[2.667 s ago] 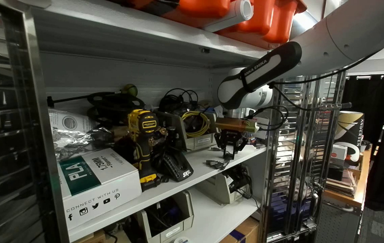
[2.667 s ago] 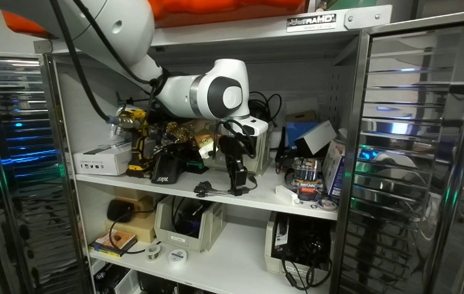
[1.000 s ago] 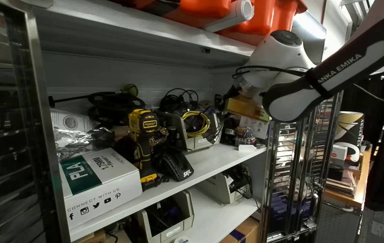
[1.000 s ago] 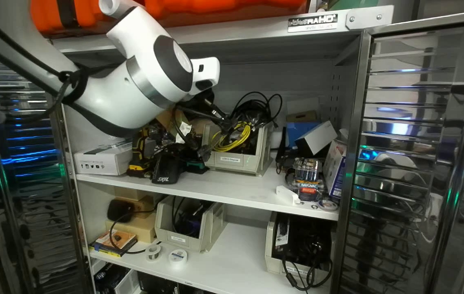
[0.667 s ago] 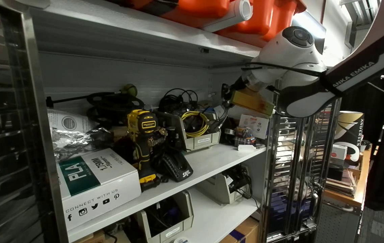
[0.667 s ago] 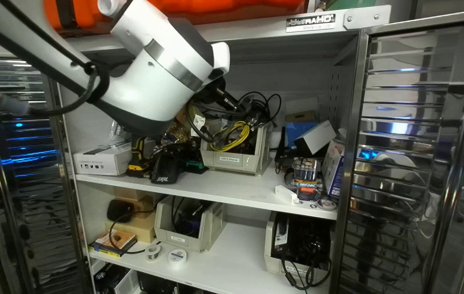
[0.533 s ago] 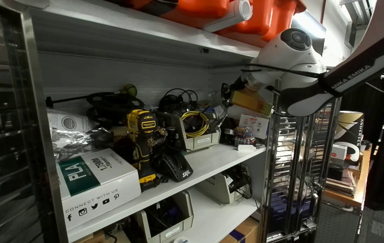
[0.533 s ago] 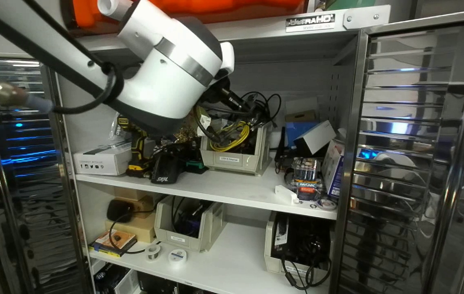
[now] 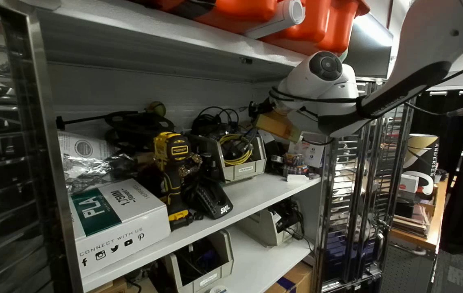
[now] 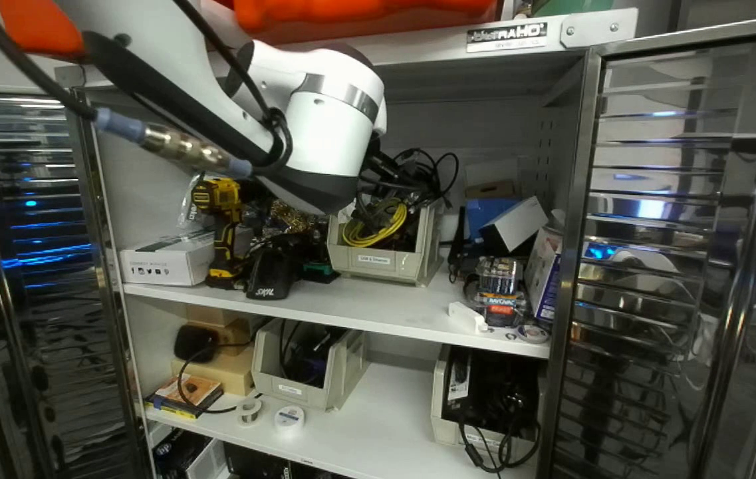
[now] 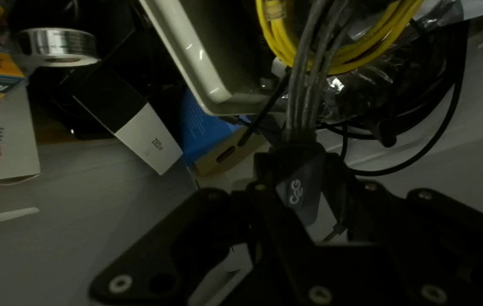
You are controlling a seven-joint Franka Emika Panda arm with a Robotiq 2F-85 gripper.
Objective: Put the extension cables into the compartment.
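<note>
Gripping the extension cables (image 11: 298,102) by their plug (image 11: 309,191), my tool (image 11: 300,168) points their long axis down toward the yellow coil (image 11: 277,42) in the bin (image 11: 190,51); lowering seems next.

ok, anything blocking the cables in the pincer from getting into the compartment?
Nothing visible blocks the way into the compartment: the pincer holds the gray cables inside it. Below them, though, the beige bin with its yellow coil stands between them and the shelf board.
</note>
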